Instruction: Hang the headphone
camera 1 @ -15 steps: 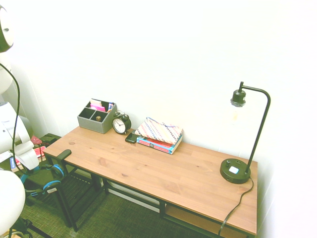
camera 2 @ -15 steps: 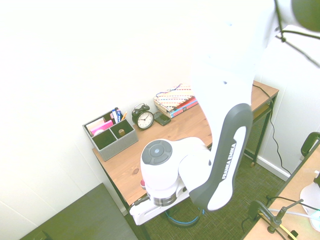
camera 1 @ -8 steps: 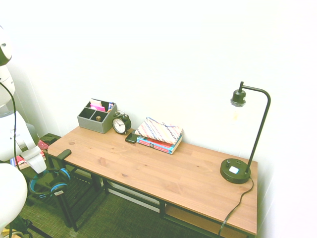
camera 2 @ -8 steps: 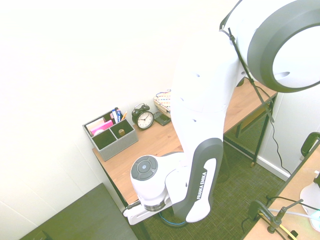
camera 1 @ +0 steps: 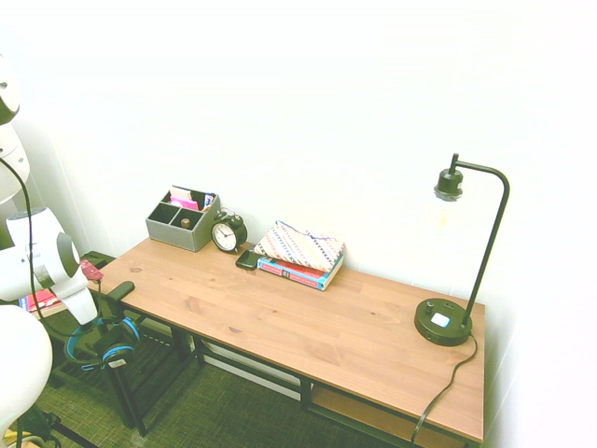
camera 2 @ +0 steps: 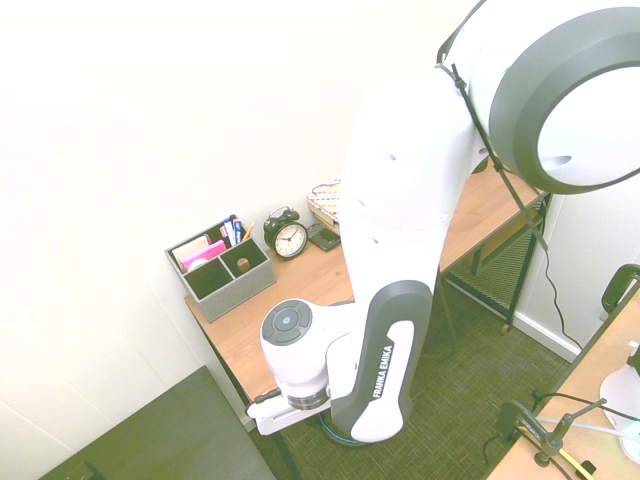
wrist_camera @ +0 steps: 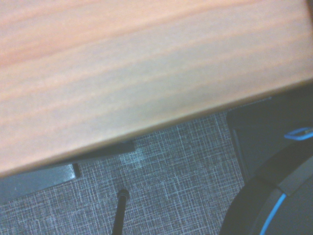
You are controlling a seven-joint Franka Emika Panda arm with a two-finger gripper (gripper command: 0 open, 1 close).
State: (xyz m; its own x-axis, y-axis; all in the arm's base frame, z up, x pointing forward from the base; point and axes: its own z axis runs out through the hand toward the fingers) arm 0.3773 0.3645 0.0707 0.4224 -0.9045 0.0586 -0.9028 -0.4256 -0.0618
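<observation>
The headphone point(camera 1: 117, 356), black with bright blue edging, hangs by its headband below my gripper point(camera 1: 93, 315), just off the desk's left end. The gripper is shut on the headband. A black hook-like bracket point(camera 1: 120, 290) sticks out from the desk's left end, right beside the gripper and slightly above the headphone. In the wrist view the headphone point(wrist_camera: 276, 200) shows as a dark curve with a blue line, below the wooden desk edge point(wrist_camera: 146, 98). In the second exterior view the arm covers the gripper and nearly all of the headphone.
On the wooden desk point(camera 1: 298, 322) stand a grey organiser box point(camera 1: 182, 219), an alarm clock point(camera 1: 227, 233), a stack of books point(camera 1: 300, 254) and a black desk lamp point(camera 1: 446, 317). Black metal desk legs and shelving point(camera 1: 131, 383) stand under the left end, over green carpet.
The gripper has carried the headphone to the right, from beside the arm's base towards the desk's left end and the black bracket. The arm's upper links have swung over as well.
</observation>
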